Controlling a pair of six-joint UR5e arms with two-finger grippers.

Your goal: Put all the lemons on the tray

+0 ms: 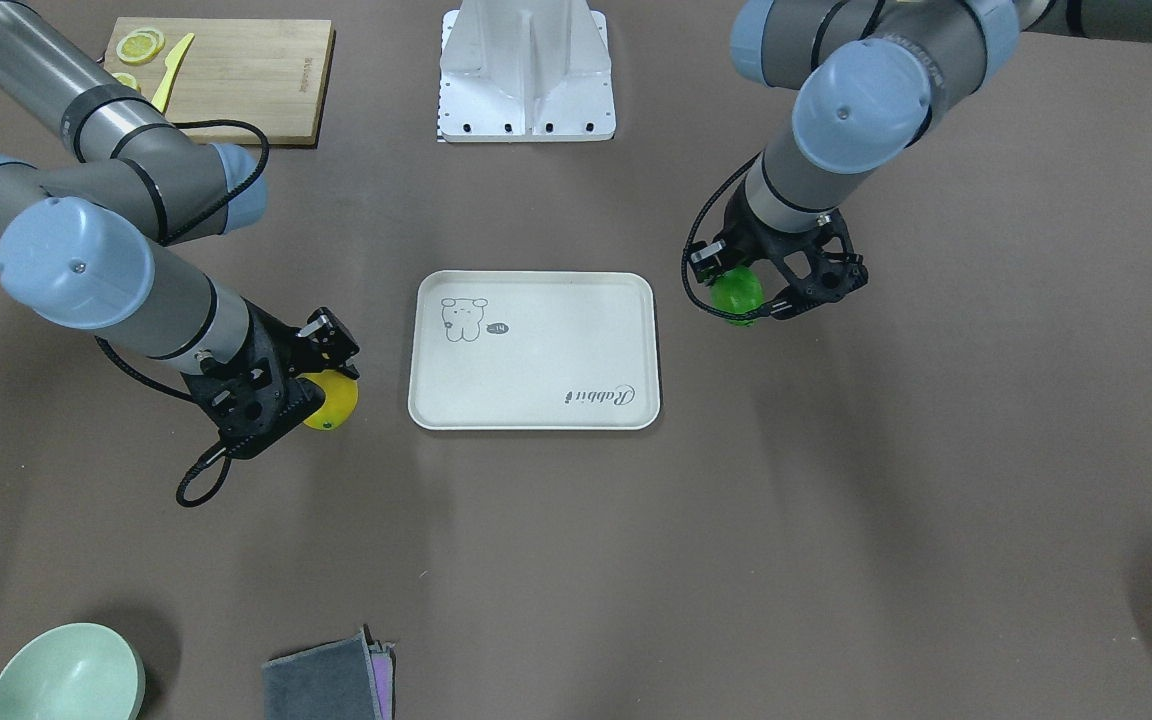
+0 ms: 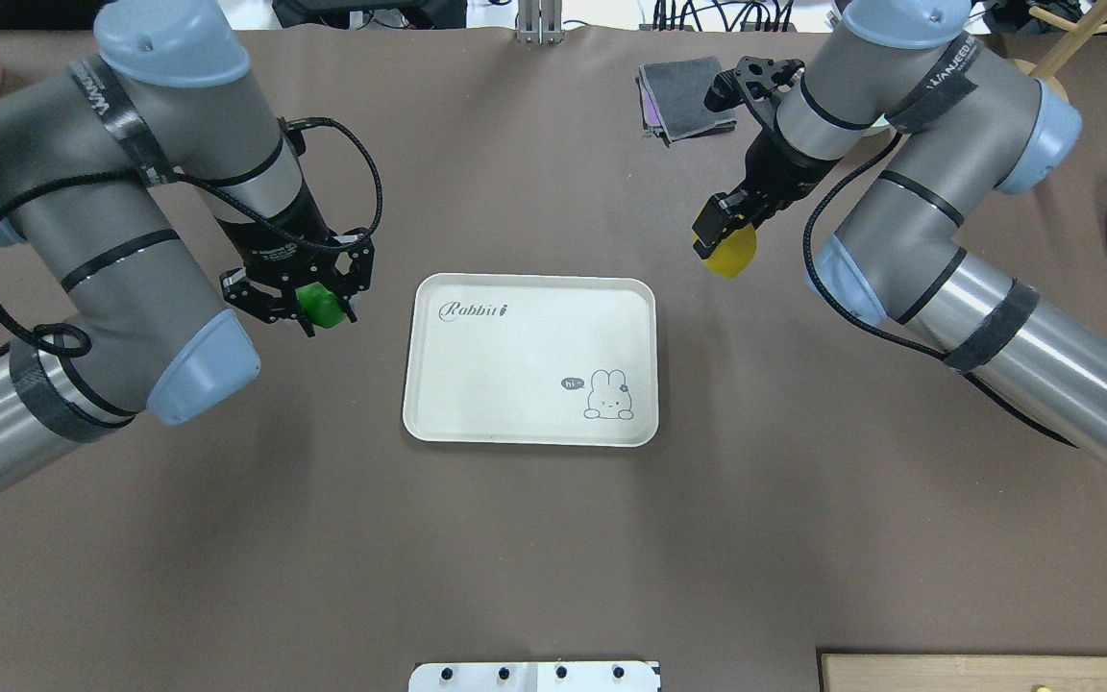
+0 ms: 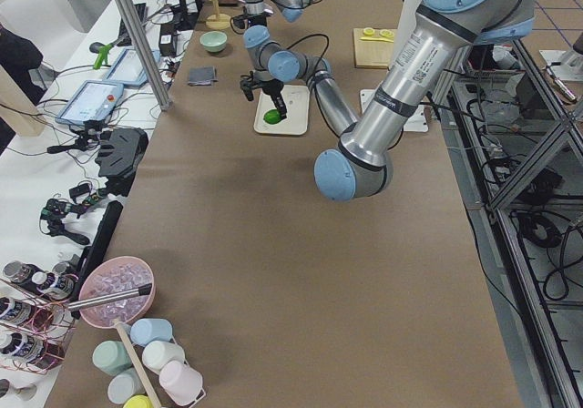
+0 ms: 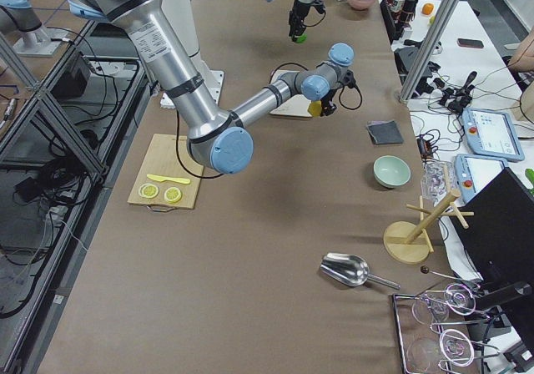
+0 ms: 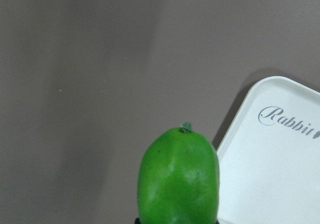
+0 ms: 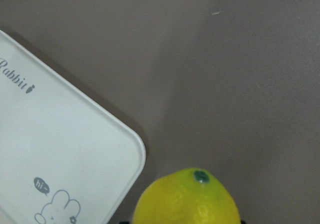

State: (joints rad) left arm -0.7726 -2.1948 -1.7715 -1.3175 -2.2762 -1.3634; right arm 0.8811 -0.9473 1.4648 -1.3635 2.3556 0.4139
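Observation:
The cream-white tray [image 2: 529, 360] lies in the middle of the table with nothing on it; it also shows in the front view [image 1: 534, 350]. My left gripper [image 2: 308, 308] is shut on the green lemon [image 2: 320, 306], held above the table just left of the tray; the lemon fills the bottom of the left wrist view [image 5: 178, 179]. My right gripper [image 2: 725, 240] is shut on the yellow lemon [image 2: 732, 255], held above the table beyond the tray's far right corner; it shows in the right wrist view [image 6: 187, 199]. In the front view the green lemon [image 1: 738, 295] and yellow lemon [image 1: 333, 400] flank the tray.
A wooden cutting board [image 1: 226, 80] with lemon slices [image 1: 139, 45] and a yellow knife [image 1: 171, 70] sits near the robot's right. A folded grey cloth [image 1: 331, 680] and a pale green bowl [image 1: 66, 675] lie at the far edge. The white robot base [image 1: 526, 75] stands on the near side of the tray.

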